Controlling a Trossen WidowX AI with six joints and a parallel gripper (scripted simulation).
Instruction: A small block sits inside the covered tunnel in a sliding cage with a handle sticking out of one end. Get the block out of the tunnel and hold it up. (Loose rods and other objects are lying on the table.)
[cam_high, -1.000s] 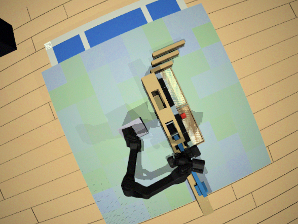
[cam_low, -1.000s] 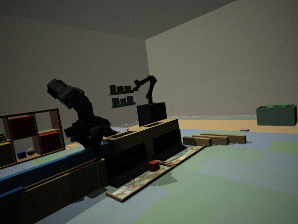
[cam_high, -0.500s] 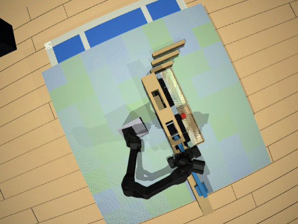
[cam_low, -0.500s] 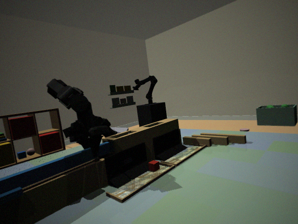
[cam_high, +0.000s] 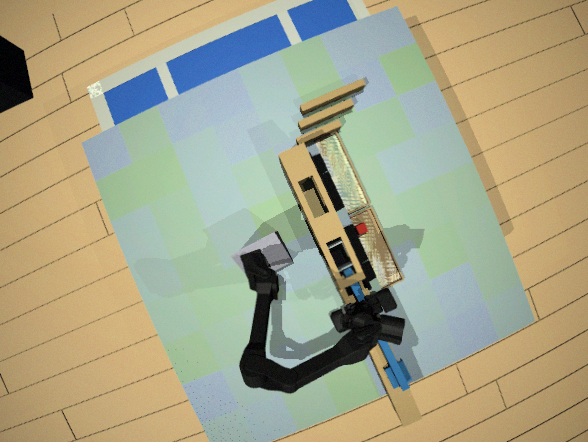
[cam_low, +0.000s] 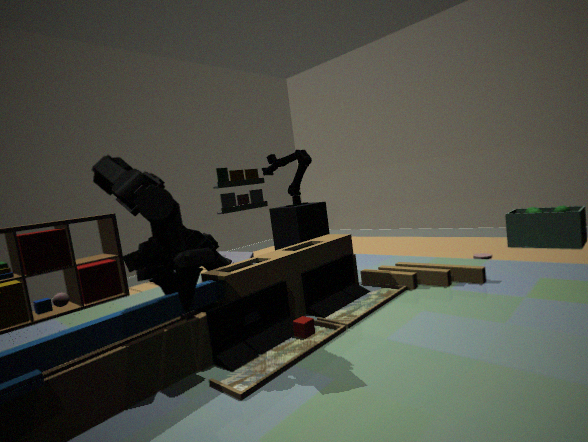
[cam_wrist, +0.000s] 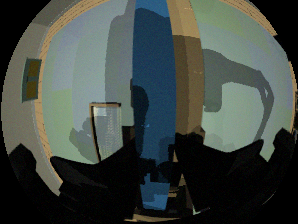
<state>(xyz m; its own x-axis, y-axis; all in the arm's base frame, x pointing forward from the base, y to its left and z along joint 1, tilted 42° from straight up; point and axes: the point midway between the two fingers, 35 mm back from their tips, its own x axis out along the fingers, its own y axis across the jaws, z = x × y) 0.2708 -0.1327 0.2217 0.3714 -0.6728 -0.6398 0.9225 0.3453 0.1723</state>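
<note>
Beyond the claw (cam_high: 361, 309) (cam_low: 187, 302) (cam_wrist: 157, 137), clenched on the blue handle (cam_high: 384, 350) (cam_low: 100, 330) (cam_wrist: 155, 65), the red block (cam_high: 361, 229) (cam_low: 303, 327) lies in a shallow tray (cam_high: 395, 262) (cam_low: 295, 363).

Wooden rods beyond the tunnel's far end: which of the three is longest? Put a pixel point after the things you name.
The rod (cam_high: 333, 96) (cam_low: 440, 271) farthest from the tunnel; the other two, nearer it, are visibly shorter.

Counts for you:
You've got one red block (cam_high: 361, 229) (cam_low: 303, 327), three loose rods (cam_high: 334, 96) (cam_low: 440, 272), two trays (cam_high: 401, 278) (cam_low: 242, 395).
</note>
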